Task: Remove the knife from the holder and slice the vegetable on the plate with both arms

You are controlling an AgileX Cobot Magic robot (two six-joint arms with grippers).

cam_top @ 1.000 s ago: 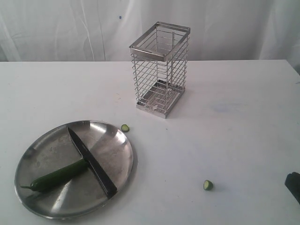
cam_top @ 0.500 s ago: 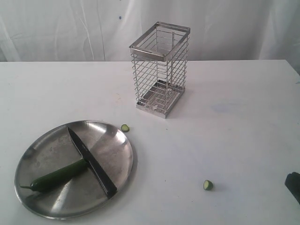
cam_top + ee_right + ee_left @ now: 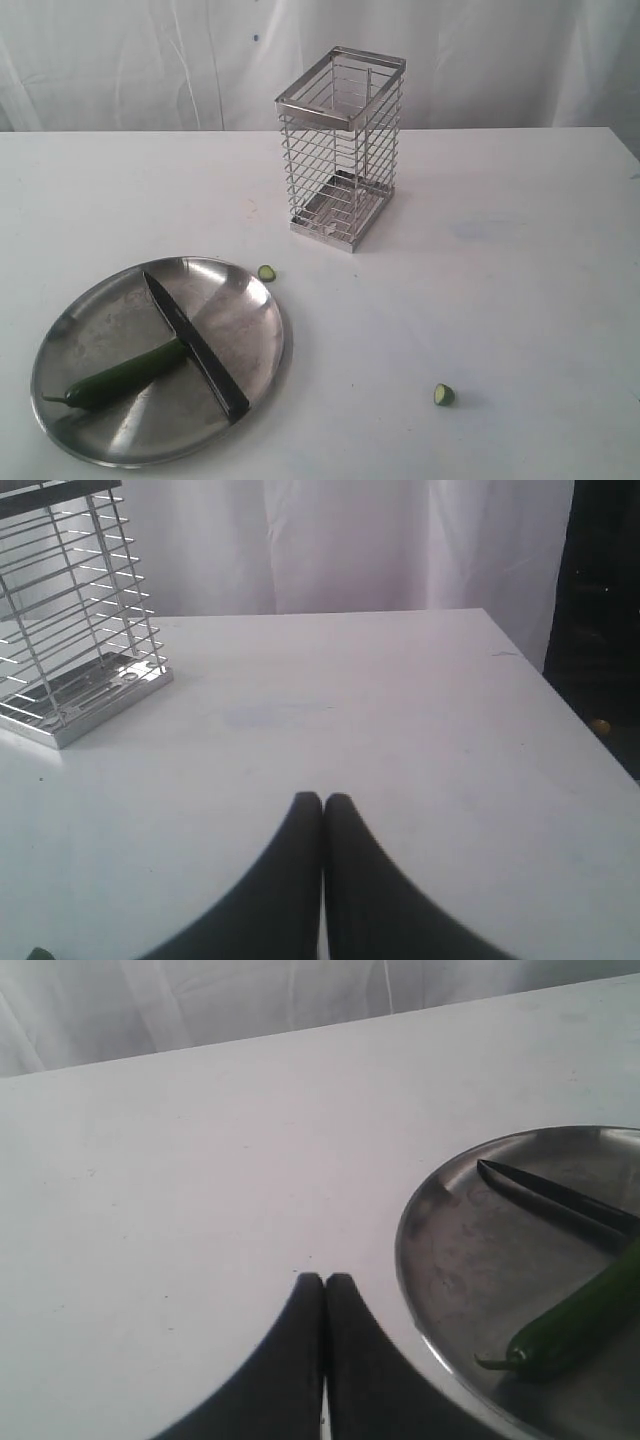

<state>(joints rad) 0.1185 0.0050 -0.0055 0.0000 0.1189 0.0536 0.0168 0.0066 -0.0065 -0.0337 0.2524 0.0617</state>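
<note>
On the white worktop [image 3: 500,250], seen from the exterior camera, a wide steel plate [image 3: 100,318] sits at the near left. The knife [image 3: 190,340] lies flat across it, tip toward the far rim and black handle by the near rim. The vegetable [image 3: 125,375] lies on the plate too, its blunt end touching the blade and its pointed stem aimed at the left rim. The wire holder [image 3: 345,150] stands upright and empty behind the plate. One cut slice [image 3: 266,272] rests just beside the plate's rim and another [image 3: 444,395] lies well apart to the right – both off the plate. Neither arm shows in this view. Each wrist camera shows its own jaws pressed shut on nothing, the left jaws near the plate's edge, the right jaws over bare worktop well away from the holder. If slicing resumes, the flat-lying handle leaves little room to grip, so the plate may skid – and the round, unheld vegetable could roll, sending more slices off.
</note>
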